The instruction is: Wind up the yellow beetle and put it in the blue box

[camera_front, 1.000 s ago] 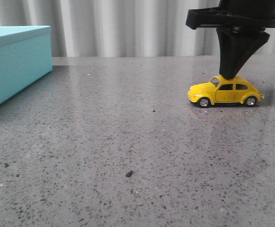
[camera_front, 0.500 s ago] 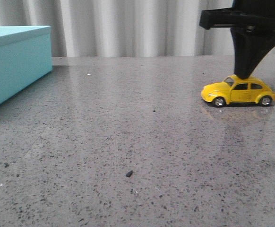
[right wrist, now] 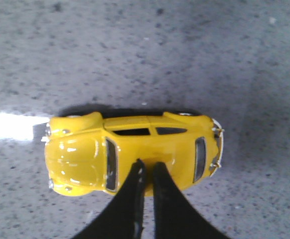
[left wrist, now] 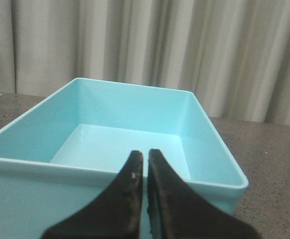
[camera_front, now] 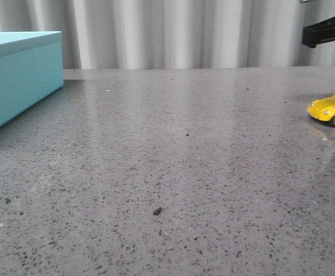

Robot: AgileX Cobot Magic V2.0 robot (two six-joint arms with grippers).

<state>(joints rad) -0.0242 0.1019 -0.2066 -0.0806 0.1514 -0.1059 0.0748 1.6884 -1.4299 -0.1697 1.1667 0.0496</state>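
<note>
The yellow beetle [camera_front: 333, 110] stands on its wheels at the far right edge of the front view, nose to the left, partly cut off. From above in the right wrist view, the beetle [right wrist: 85, 154] lies under my right gripper [right wrist: 148, 164]. That gripper is shut, and its tips rest on the beetle's roof. Only its black bracket [camera_front: 328, 31] shows in the front view. The blue box [camera_front: 18, 75] stands at the far left. In the left wrist view the blue box [left wrist: 85, 167] is open and empty. My left gripper [left wrist: 145, 155] is shut and empty, above the box's near rim.
The grey speckled table [camera_front: 156, 149] runs back to a pale pleated curtain [camera_front: 156, 34]. A small dark crumb [camera_front: 157, 211] lies on the table near the front middle.
My right gripper has moved to the right with its tips on the beetle's roof. The beetle has rolled rightward with it, from right of centre to the frame's edge. The box has not moved.
</note>
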